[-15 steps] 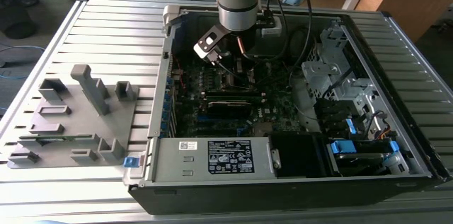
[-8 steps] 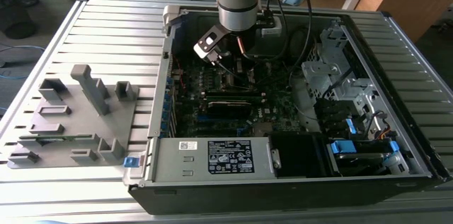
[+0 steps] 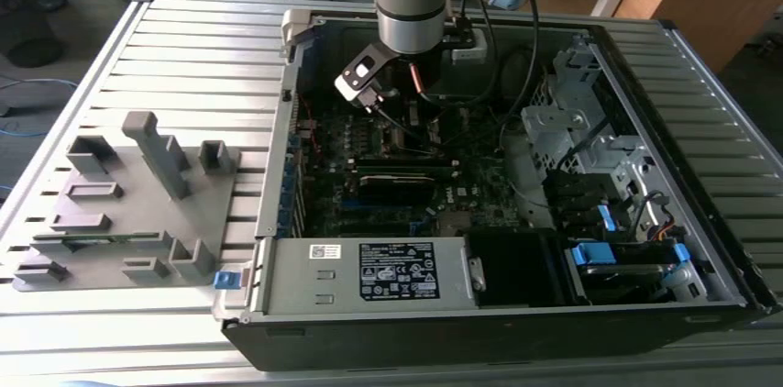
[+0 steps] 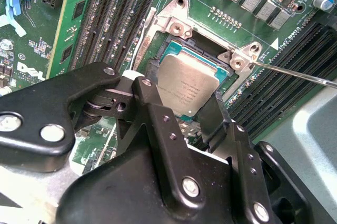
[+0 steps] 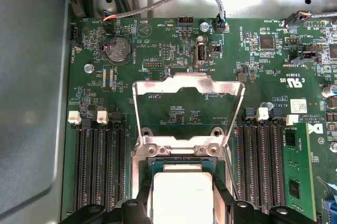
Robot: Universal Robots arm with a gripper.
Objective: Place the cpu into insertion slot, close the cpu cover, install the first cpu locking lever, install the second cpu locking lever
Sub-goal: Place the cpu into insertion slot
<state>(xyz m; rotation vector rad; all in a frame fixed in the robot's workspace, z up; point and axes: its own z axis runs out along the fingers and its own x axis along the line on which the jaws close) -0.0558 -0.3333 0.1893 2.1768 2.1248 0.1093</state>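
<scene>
the tool grips the cpu by its edges, right over the insertion slot; the cpu cover stands open. i'd keep it level and square to the slot, no forcing.

A single grey robot arm hangs straight down, its last segment upright directly above the gripper. Black cables trail off the wrist beside it. In the second wrist view, two black fingers are closed in from opposite sides onto the edges of the cpu, which sits tilted between them, just ahead of the black gripper body.
</scene>
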